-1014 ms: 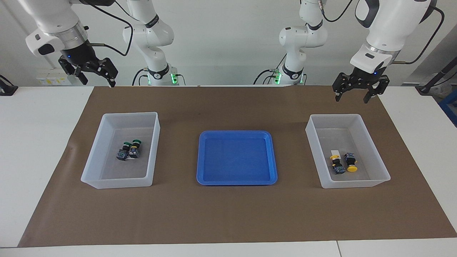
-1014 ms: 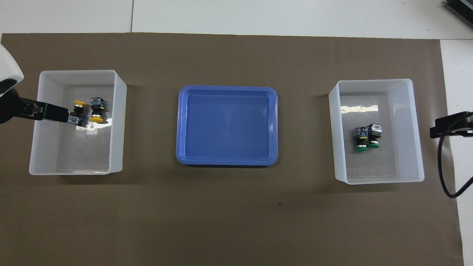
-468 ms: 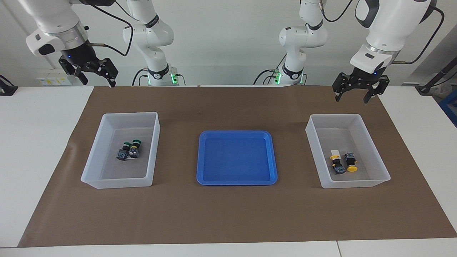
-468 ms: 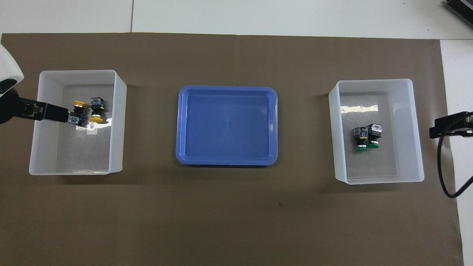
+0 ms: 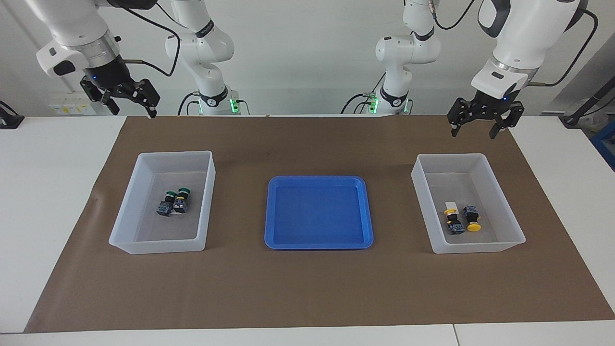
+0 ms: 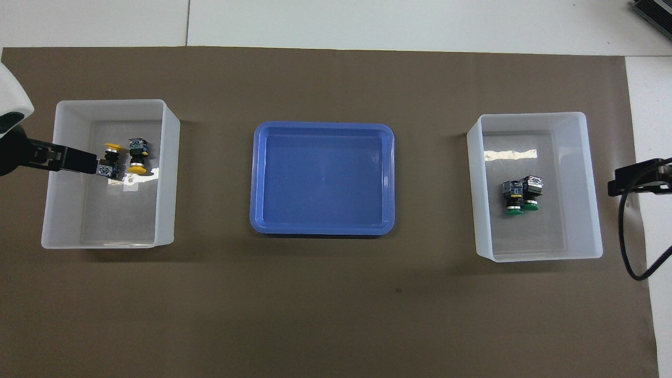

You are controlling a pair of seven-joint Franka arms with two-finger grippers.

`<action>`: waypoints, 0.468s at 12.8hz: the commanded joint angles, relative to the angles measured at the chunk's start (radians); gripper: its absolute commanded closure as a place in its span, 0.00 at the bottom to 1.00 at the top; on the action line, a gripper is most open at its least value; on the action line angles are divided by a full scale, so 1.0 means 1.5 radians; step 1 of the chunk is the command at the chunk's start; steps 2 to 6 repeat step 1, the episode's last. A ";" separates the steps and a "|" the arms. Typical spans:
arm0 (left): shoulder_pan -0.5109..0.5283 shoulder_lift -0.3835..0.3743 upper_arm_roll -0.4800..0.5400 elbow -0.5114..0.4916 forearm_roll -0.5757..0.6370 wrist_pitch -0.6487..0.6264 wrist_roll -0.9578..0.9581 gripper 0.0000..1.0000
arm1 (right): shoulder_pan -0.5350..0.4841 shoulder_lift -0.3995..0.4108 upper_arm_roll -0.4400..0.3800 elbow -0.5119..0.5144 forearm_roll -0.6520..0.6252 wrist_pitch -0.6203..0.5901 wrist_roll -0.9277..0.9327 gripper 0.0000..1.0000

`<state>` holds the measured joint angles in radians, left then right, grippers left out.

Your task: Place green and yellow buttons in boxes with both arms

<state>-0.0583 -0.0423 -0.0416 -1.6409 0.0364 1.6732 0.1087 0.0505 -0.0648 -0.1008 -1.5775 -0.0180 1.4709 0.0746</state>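
Left gripper [image 5: 473, 127]: you see it raised over the yellow buttons' box, fingers spread, nothing between them.
Right gripper [image 5: 129, 103]: raised over the green buttons' box at the right arm's end, fingers apart, holding nothing.
Yellow buttons [image 5: 462, 220]: both lie on their sides in the box at the left arm's end, side by side; they look close to touching, though you cannot be sure. One cap points toward the robots, the other away.
Yellow box [image 5: 509, 218]: below the left gripper and about as far from the robots as it; the buttons sit in its half farther from the robots.
Green buttons [image 5: 174, 202]: pressed together in the box at the right arm's end, caps toward the robots, bodies away.
Green box [image 5: 126, 206]: lies well below the right gripper, about as far from the robots as it.
Tray [image 5: 318, 242]: blue, between the two boxes, with nothing in it.
Axis: each button's long axis runs roughly to and from the robots, along its box's long side.
Nearer arm: left for yellow, right for green.
Progress: you can judge the sorting done, all four buttons boxed by colour.
Next move: likely none beyond parking; each gripper hangs high above its box.
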 commanded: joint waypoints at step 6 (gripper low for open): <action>0.001 -0.020 0.004 -0.022 -0.006 0.011 0.001 0.00 | 0.005 -0.018 -0.003 -0.025 -0.007 0.018 0.005 0.00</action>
